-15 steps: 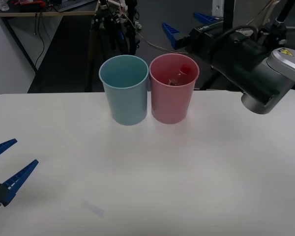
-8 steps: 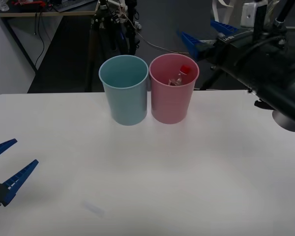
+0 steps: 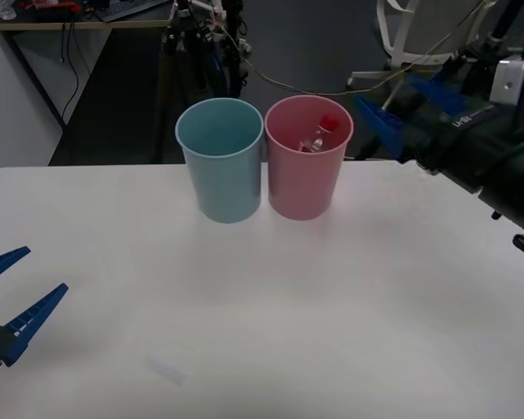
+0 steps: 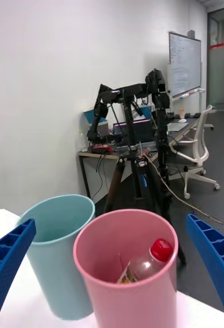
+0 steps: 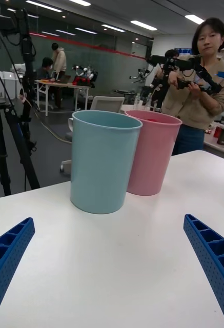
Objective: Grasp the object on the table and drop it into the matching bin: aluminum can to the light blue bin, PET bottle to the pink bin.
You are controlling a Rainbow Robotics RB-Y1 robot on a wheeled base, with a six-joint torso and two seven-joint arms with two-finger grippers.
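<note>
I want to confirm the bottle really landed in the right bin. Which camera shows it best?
The right wrist view: it looks straight into the pink bin, where the bottle lies tilted, red cap up. The front view shows only its cap and shoulder above the rim. In the left wrist view the bin's wall hides all but its red cap.

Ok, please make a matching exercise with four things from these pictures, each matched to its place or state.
Things:
1. small clear plastic bottle with red cap
2. pale blue round plastic bin
3. left gripper
4. right gripper

Places or states:
a. open, raised beside the pink round plastic bin
b. inside the pink bin
c. open, over the white table
d. holds nothing

Pairs: 1-b, 2-d, 3-c, 4-a
</note>
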